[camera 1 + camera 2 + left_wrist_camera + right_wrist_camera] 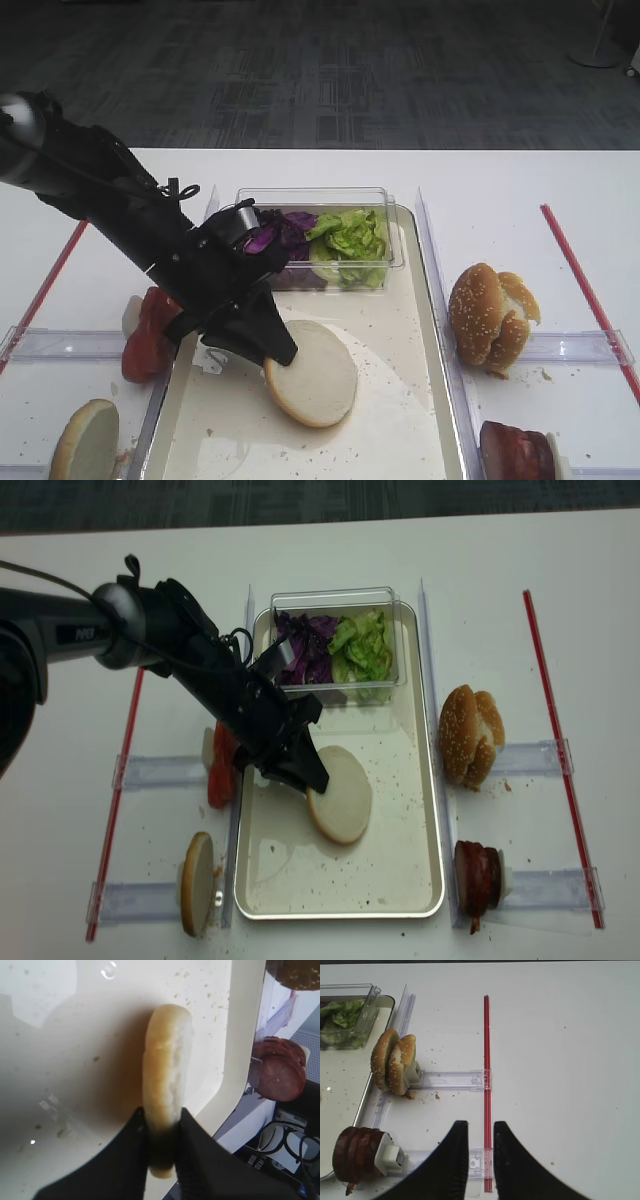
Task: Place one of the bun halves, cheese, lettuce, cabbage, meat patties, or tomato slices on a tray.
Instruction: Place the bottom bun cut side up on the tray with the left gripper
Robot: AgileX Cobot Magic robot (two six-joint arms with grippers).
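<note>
While the left hand point(272, 350) is clamped on the near-left edge of the bun half point(312, 372), the likeliest upset is in the letting go: the soft bread is pinched between the two black fingers point(200, 1160), as the left wrist view shows, and if the jaws part while the bun is tilted or off the surface, it may drop on its edge, roll, or flip onto its crust. A sideways pull before a full release could also drag it toward the tray's point(425, 330) left rim, where the tomato slices point(148, 335) stand just outside (close enough to be knocked).

From the hand, the bun half stretches rightward and slightly toward the camera, its pale cut face up, over the middle of the tray; whether it fully rests on the tray floor I cannot tell. Behind it, the clear box point(395, 240) of cabbage point(280, 235) and lettuce point(352, 238) sits at the tray's far end, apart from the bun.

Farther right, the right hand point(480, 1132) hovers over the bare desk point(560, 1060) with its fingers parted and nothing between them, near the meat patties point(355, 1152).
</note>
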